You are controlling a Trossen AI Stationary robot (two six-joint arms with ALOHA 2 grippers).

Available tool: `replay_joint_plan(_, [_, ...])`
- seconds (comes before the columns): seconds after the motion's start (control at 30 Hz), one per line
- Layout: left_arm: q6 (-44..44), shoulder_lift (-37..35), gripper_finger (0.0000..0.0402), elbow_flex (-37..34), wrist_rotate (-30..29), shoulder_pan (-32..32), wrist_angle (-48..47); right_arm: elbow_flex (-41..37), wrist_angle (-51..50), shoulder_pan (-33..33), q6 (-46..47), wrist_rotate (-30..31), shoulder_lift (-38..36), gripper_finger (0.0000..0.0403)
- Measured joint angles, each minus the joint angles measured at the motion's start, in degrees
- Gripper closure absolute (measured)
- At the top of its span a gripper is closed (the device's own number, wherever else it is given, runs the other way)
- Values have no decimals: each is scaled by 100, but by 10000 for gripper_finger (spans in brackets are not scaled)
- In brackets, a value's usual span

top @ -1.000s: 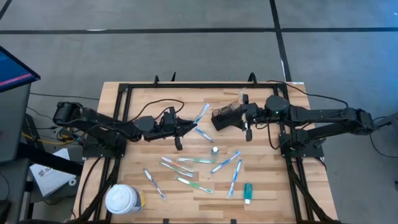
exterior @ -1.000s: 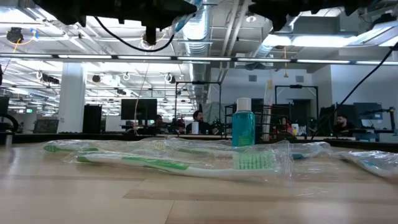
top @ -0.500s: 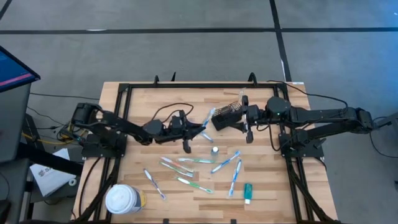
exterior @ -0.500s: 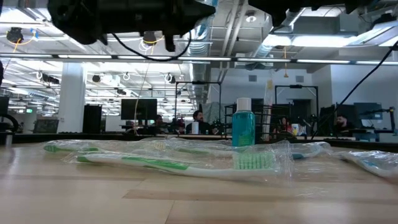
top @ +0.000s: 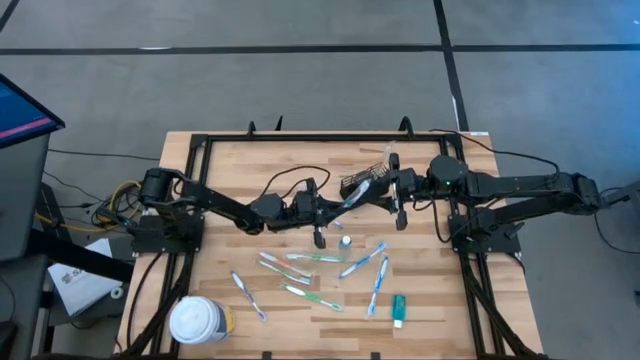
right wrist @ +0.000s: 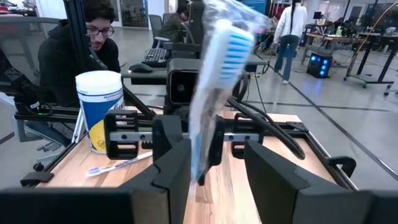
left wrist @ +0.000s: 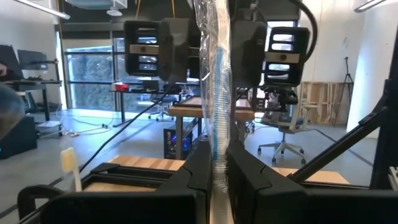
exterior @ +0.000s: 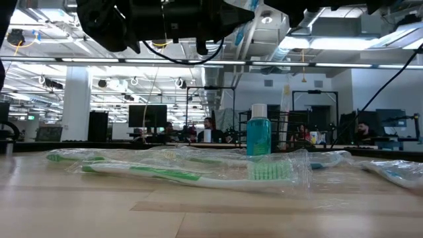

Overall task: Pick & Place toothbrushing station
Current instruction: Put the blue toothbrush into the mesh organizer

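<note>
1. The left gripper [top: 340,203] has travelled rightward across the table since a second ago — then it hung near the table's middle, now it is just beside the black wire-mesh caddy [top: 362,187]. Its fingers are pinched shut on a wrapped blue toothbrush [top: 352,196], whose head end now reaches the caddy's side.
2. In the left wrist view the wrapped brush [left wrist: 215,93] stands up between the two dark fingers [left wrist: 198,168], with the right arm's hardware directly behind it.
3. The right gripper [top: 390,190] has kept its place at the back right of the table, its fingers set apart high above the caddy, holding nothing; the caddy has barely shifted.
4. The right wrist view shows the blue bristled head [right wrist: 225,46] close ahead, between that gripper's fingers [right wrist: 171,174].
5. Unchanged on the wood: loose toothbrushes [top: 316,258] scattered in front, the small teal bottle [top: 345,241], the teal tube [top: 398,309] and the white-lidded tub [top: 198,320] — front left corner.
</note>
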Motion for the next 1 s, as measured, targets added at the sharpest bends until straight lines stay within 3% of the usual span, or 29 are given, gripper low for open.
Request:
replay_joint_plan(0.57, [0,-1,385,0,8,27,4,2,622,100,15,-15,7,254])
replay_joint_plan(1.0, [2,-2,384,-4,6,82,-5,7,1570,16,1,-8,668,271])
